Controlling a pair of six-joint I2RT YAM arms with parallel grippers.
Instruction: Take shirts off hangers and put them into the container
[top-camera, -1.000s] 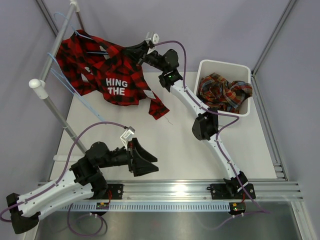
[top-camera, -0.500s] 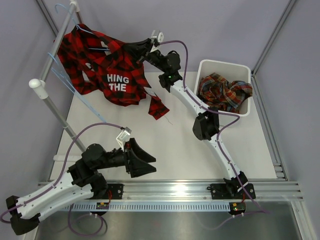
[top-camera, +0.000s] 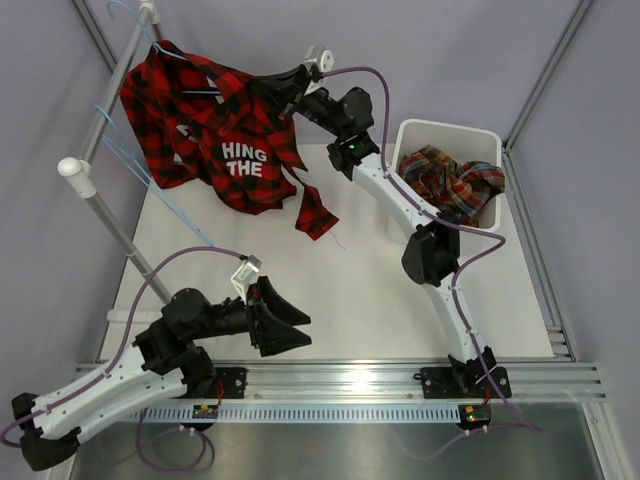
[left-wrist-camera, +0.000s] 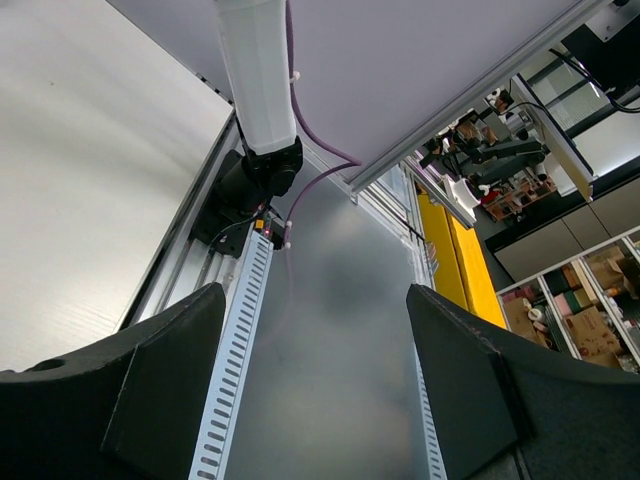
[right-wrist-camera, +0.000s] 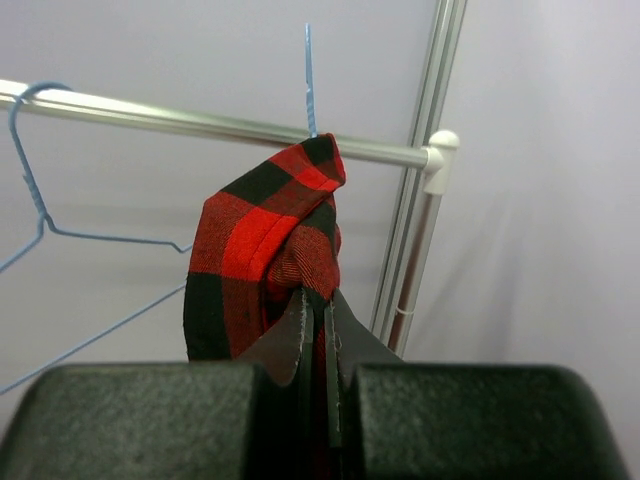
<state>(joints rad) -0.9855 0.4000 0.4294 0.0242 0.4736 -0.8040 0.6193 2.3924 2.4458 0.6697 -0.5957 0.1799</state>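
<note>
A red-and-black check shirt (top-camera: 225, 130) with white lettering hangs from a light-blue hanger (top-camera: 193, 91) on the rack at the far left. My right gripper (top-camera: 263, 86) is shut on a bunched fold at the shirt's upper right edge. In the right wrist view that fold (right-wrist-camera: 265, 235) bulges above the closed right gripper (right-wrist-camera: 323, 308). An empty hanger (right-wrist-camera: 40, 228) hangs on the rail to its left. The multicolour plaid shirt (top-camera: 450, 185) lies in the white container (top-camera: 448, 127) at the far right. My left gripper (top-camera: 305, 330) stands open and empty near the front edge, and the left wrist view shows nothing in the left gripper (left-wrist-camera: 315, 385).
The rack's white-and-grey pole (top-camera: 105, 110) slants across the far left corner, and its rail (right-wrist-camera: 230, 125) runs behind the held fold. The empty blue hanger (top-camera: 160, 200) hangs on the near side of the shirt. An aluminium rail (top-camera: 350, 375) with both arm bases borders the near edge.
My right gripper has pulled the held fold up and toward the back, and the shirt has shifted with it. The left arm has hardly moved.
</note>
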